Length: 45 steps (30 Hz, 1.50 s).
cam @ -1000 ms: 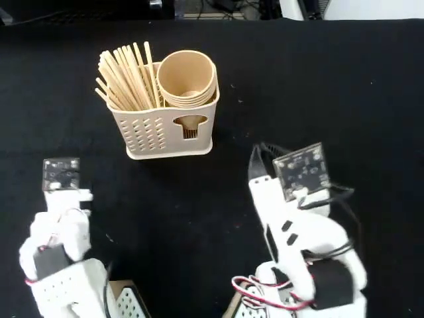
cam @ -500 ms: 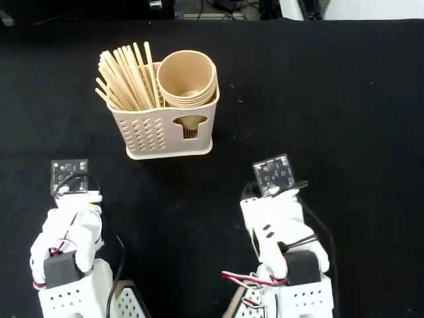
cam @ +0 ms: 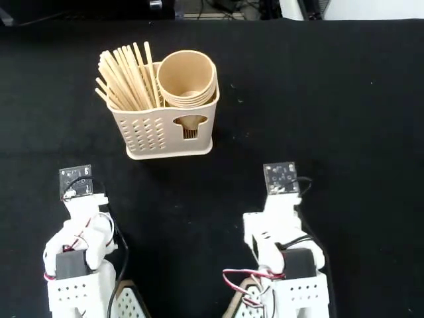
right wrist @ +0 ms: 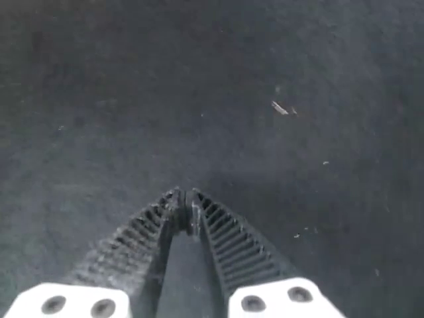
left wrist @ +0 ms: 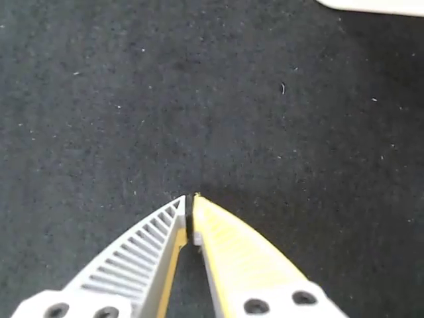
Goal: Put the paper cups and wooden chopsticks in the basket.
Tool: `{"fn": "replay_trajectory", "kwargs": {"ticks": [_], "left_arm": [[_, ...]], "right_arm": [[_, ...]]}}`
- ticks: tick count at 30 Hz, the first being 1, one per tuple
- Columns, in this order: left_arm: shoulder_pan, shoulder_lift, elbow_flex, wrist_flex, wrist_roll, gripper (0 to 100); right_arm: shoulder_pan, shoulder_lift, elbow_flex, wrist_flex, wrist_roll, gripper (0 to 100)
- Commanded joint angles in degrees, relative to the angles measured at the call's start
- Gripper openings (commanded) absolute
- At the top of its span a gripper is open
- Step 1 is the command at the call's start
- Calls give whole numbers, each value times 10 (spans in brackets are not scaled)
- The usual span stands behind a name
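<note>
The basket (cam: 169, 129) stands upright on the black bench (cam: 331, 99), well ahead of both arms. The wooden chopsticks (cam: 126, 76) are bundled in one compartment, leaning and fanning out above the rim. The paper cups (cam: 187, 78) are nested as one stack in the compartment beside them, mouth up. From how things lie, the loading looks finished, and the step in hand is judged to be parking the arms. The left arm (cam: 76, 232) and right arm (cam: 281, 225) sit folded back close to their bases. The left gripper (left wrist: 191, 199) points down at bare cloth with its fingers pressed together on nothing, and the right gripper (right wrist: 183, 193) does the same, its dark fingers meeting at the tips. To do this well, the fingers should be kept together so nothing snags and the wrists kept low and tucked. Any settling motion should be slow and directed away from the basket. The chopsticks overhang the rim on the left arm's side, so a careless swing there could tip the bundle or nudge the basket.
</note>
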State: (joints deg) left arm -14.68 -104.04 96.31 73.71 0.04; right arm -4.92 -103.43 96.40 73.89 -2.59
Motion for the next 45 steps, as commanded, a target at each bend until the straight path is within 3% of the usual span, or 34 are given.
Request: {"fn": "replay_trajectory", "kwargs": {"ticks": [1, 8, 45], "left_arm": [[11, -2, 10, -8, 4, 30], [9, -2, 10, -8, 4, 30], [8, -2, 10, -8, 4, 31]], "right_arm": [[31, -38, 1, 2, -3, 15], [89, -38, 1, 3, 0, 15], [89, -39, 1, 3, 0, 15]]}}
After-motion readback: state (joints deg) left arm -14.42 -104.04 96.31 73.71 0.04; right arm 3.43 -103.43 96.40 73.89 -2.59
